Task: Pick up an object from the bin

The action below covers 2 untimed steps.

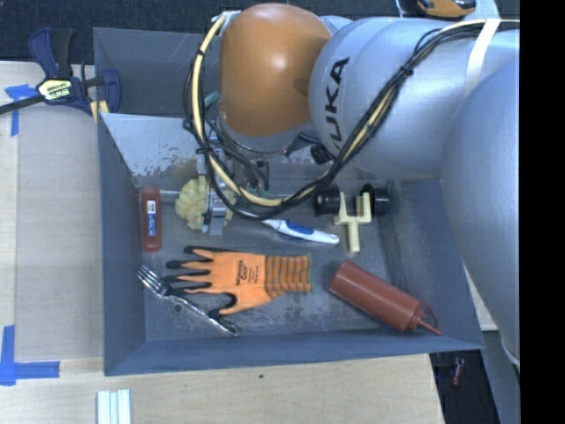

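Nearest looms the arm's orange domed wrist cover (269,69); below it the gripper (214,215) hangs low in the grey metal bin (119,263), just beside a pale yellow lumpy object (191,200) toward the back left. I cannot tell how its jaws stand. This looks like the approach step: next it must centre on that object and close.

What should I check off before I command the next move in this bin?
1. Jaws' position: low at the back left of the bin, right beside the pale yellow lumpy thing. Ok.
2. Load in the jaws: cannot tell.
3. Neighbours: the white-and-blue toothbrush and the small brown tube lie apart from the lump. Ok.
4. Orange glove and fork: at the front, away from the jaws. Ok.
5. Brown squeeze bottle: on its side at the front right, out of the way. Ok.
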Motion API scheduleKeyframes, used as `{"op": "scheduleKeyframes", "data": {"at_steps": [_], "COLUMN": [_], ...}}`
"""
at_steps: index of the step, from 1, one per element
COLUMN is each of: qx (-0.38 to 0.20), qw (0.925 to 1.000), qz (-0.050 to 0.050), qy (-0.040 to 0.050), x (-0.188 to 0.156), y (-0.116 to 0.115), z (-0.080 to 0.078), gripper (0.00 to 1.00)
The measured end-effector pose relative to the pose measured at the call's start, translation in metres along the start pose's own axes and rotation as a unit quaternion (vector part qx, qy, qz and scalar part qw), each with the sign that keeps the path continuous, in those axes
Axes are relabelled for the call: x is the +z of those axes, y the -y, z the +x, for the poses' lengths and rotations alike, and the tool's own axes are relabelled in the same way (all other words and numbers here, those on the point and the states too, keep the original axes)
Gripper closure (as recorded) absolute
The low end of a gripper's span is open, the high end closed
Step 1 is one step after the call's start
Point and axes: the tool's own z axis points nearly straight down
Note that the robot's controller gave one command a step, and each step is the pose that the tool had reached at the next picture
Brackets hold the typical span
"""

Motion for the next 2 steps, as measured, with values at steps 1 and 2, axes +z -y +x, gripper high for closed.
{"op": "scheduleKeyframes", "data": {"at_steps": [1, 2], "qx": [0.002, -0.008], "qw": [1.0000, 0.9999], "qz": [-0.001, -0.001], "qy": [0.0043, 0.0069], "x": [-0.005, 0.074], "y": [0.001, 0.029], "z": [-0.002, 0.005], "gripper": [0.00, 0.00]}}
